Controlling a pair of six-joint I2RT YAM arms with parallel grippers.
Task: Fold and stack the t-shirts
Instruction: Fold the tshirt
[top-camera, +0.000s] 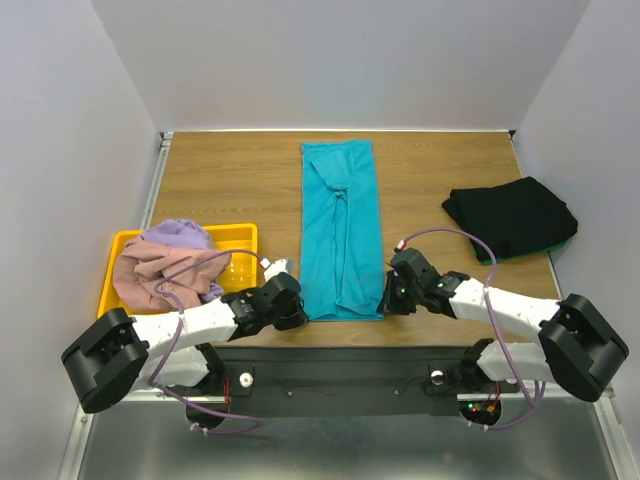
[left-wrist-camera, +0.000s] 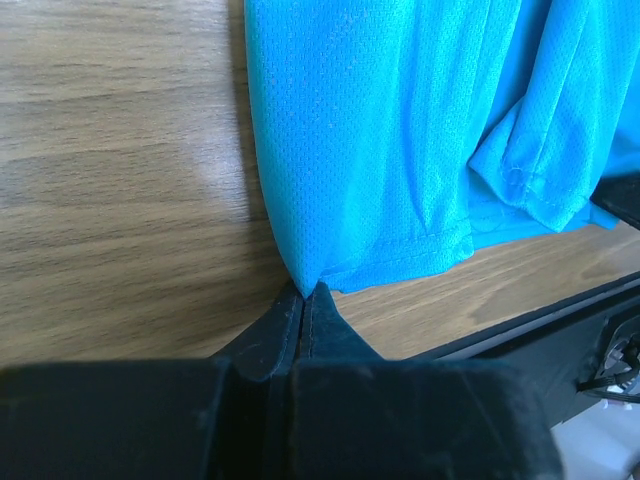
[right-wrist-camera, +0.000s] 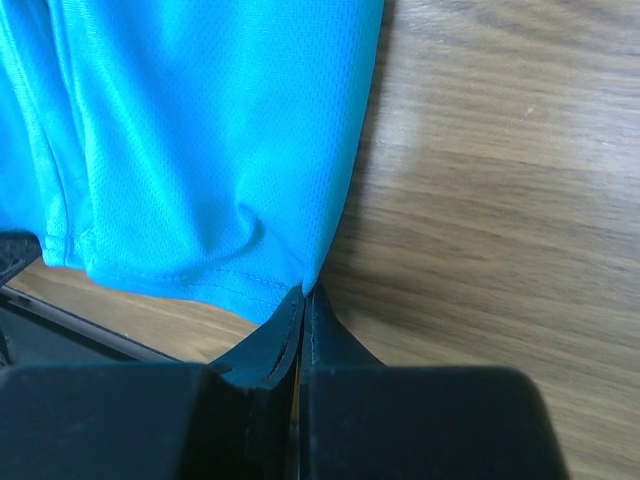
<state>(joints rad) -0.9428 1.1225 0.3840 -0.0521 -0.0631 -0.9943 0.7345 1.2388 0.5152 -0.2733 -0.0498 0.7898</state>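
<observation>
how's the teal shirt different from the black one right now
The teal t-shirt lies as a long narrow strip mid-table; the black t-shirt is a compact folded bundle at the right. The left gripper and right gripper pinch the teal one's near corners; no gripper touches the black one. Both lie on the wooden table.

Seen from above, both near corners of the teal t-shirt show at the tips of the left gripper and the right gripper. Both wrist views cut off all but its near hem. To its right, the green t-shirt shows only a thin edge beneath the black t-shirt. To its left, the heaped pink t-shirt and lavender t-shirt cover most of the yellow tray.
</observation>
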